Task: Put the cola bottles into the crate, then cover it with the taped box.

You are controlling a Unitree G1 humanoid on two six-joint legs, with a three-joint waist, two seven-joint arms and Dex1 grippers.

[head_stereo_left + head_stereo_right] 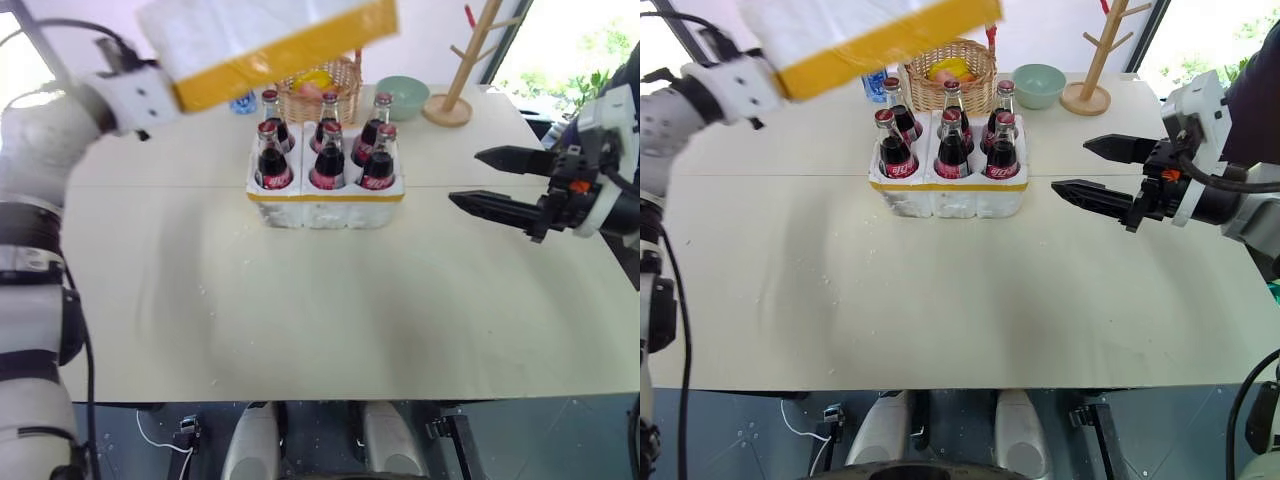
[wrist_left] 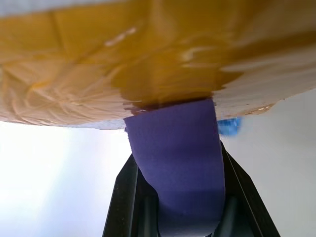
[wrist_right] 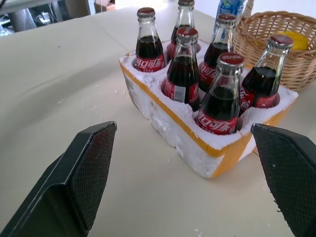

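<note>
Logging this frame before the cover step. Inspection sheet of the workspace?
Surface: table, white crumbs near the crate.
Job's things: six colas upright in the crate; box held up in the air behind and left of the crate.
Clutter: basket with fruit, bowl, peg stand, blue-labelled bottle, all behind the crate.
Claws: left claw shut on the box; right claw open, empty, right of the crate.
Cables: one on the floor.
Surroundings: windows behind.
</note>
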